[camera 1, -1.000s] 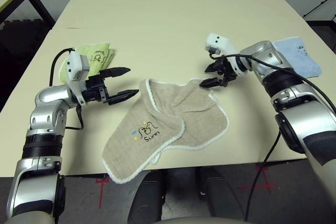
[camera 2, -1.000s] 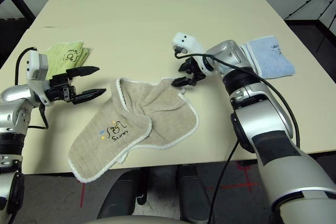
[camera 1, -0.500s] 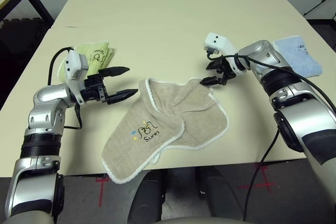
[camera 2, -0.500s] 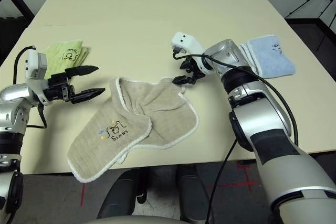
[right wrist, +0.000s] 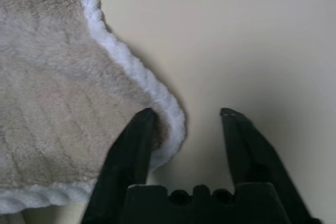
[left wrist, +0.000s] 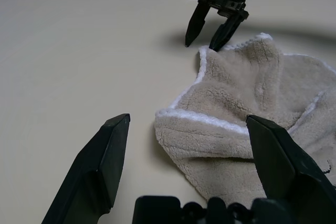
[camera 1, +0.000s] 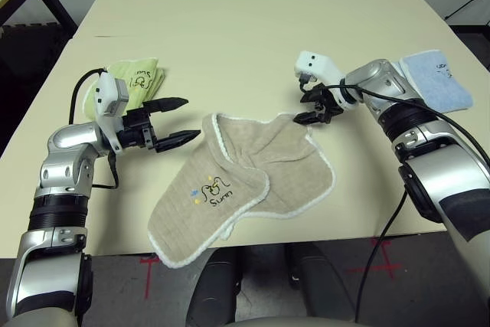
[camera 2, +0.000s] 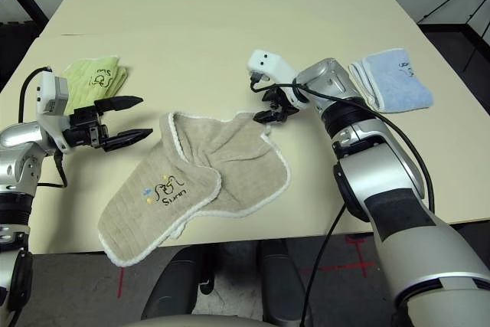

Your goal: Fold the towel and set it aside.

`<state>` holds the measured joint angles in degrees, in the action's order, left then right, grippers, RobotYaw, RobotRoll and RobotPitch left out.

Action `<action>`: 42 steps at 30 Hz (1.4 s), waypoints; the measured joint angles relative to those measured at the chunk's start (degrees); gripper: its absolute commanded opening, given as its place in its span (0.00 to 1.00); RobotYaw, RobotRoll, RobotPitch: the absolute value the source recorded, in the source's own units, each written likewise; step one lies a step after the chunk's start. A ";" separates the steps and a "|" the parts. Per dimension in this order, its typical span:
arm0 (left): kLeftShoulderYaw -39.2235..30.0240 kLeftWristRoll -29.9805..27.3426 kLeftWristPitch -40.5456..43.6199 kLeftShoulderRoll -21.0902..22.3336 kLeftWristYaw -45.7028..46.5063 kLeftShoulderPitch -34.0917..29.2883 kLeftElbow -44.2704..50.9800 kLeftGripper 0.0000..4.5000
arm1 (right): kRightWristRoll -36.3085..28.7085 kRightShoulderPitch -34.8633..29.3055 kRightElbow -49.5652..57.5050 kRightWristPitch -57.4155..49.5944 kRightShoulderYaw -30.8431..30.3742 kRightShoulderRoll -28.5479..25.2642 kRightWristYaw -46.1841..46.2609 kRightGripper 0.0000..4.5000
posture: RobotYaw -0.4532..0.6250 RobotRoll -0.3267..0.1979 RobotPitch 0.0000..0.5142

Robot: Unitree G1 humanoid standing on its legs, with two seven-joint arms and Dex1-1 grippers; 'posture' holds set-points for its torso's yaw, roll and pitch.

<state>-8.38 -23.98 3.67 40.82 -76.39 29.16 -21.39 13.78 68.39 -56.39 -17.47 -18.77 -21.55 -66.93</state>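
Three towels are counted on the table [camera 1: 253, 28]: one beige towel [camera 1: 253, 178] lying crumpled near the front edge, one green towel [camera 1: 136, 83] at ten o'clock from it, one blue towel [camera 1: 436, 82] at two o'clock. Two grippers are seen. The left gripper [camera 1: 178, 120] is held wide open, empty. The right gripper [right wrist: 184, 124], half open, straddles the beige towel's far white-edged corner without clamping it.
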 measured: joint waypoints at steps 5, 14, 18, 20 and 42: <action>0.00 0.00 0.02 0.30 0.00 0.01 0.00 1.00 | 0.48 0.02 0.00 1.00 -0.44 -0.03 0.04 0.03 | 0.46 0.62 0.42; 0.00 0.00 0.03 0.57 -0.21 0.49 -0.01 1.00 | 0.38 0.02 0.02 0.86 -0.23 -0.15 -0.35 0.01 | 0.45 0.62 0.41; 0.00 0.00 0.14 0.62 -0.27 1.10 -0.04 1.00 | -1.08 0.04 -0.14 -0.18 1.63 -0.28 -0.43 0.01 | 0.45 0.62 0.41; 0.00 0.00 0.36 0.63 -0.27 1.17 -0.06 1.00 | -2.75 0.44 -0.19 -0.40 3.89 -0.31 0.41 0.01 | 0.45 0.62 0.41; 0.02 0.18 2.60 0.54 1.71 2.69 -2.01 1.00 | -13.03 3.00 -4.28 39.92 17.37 -0.73 13.34 0.01 | 0.45 0.62 0.32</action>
<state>-8.35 -23.80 6.27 41.36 -74.69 31.86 -23.40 0.76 71.39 -60.68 22.45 -1.40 -22.28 -53.59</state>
